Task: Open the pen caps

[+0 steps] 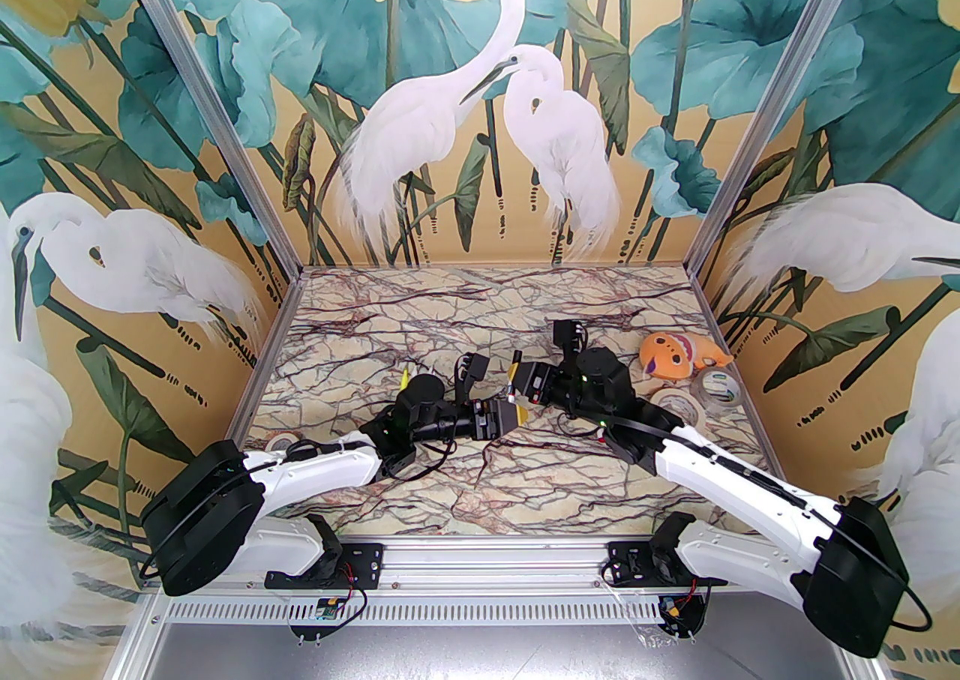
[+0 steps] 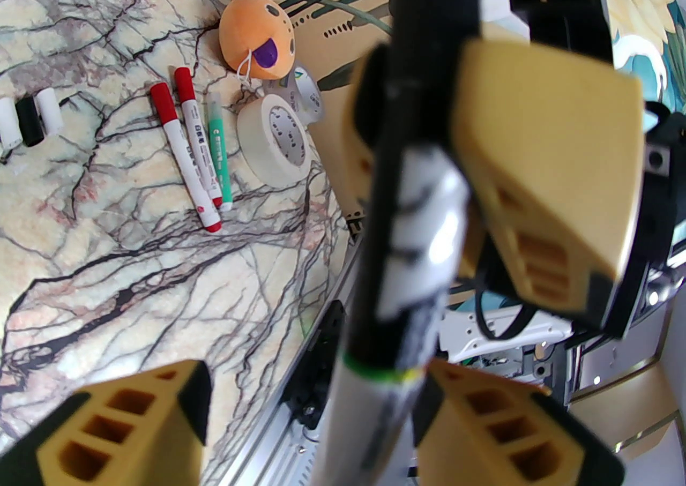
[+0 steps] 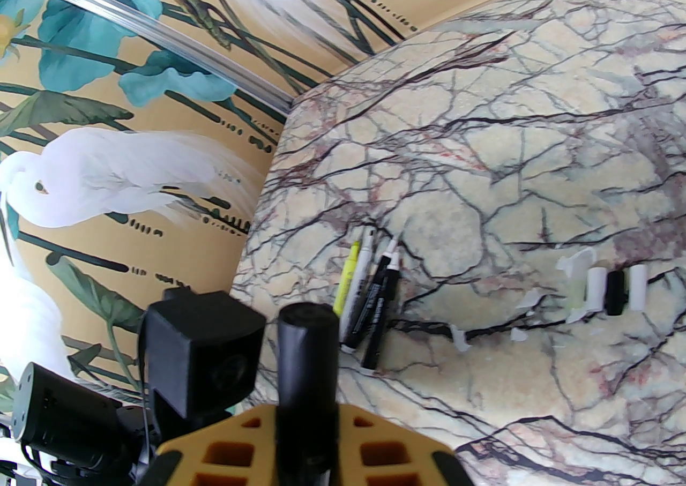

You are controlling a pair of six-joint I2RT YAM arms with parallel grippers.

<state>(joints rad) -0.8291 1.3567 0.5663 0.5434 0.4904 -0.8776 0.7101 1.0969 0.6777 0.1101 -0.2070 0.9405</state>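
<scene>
two arms meet over the middle of the counter (image 1: 480,310), with one marker (image 2: 423,216) held up between them. the right gripper (image 3: 306,419) has its jaws pressed onto the marker's dark upper part. a black end (image 3: 305,334) sticks out past its tan fingers, and i cannot tell whether that end is a cap. the left gripper (image 2: 311,390) sits further along the same marker with its jaws spread. one finger (image 2: 482,430) lies against the barrel beside a green-and-yellow ring. the other finger (image 2: 123,419) stands clear of it, with counter showing in the gap.

several loose pen caps (image 3: 615,292) lie in a short row on the counter, white, black, white, close side by side. a pale see-through one (image 3: 576,296) lies next to them, and a few white scraps (image 3: 461,339) lie near. apart from that row, a cluster of uncapped pens (image 3: 375,307) lies together, a yellow highlighter (image 3: 347,280) among black-and-white ones.

toward the right wall, two markers with red caps (image 2: 161,103) still on and a green pen (image 2: 220,157) lie side by side. just beside them is a cream tape roll (image 2: 273,138). a clear tape roll (image 2: 310,92) and an orange plush toy (image 2: 257,39) sit behind it.
</scene>
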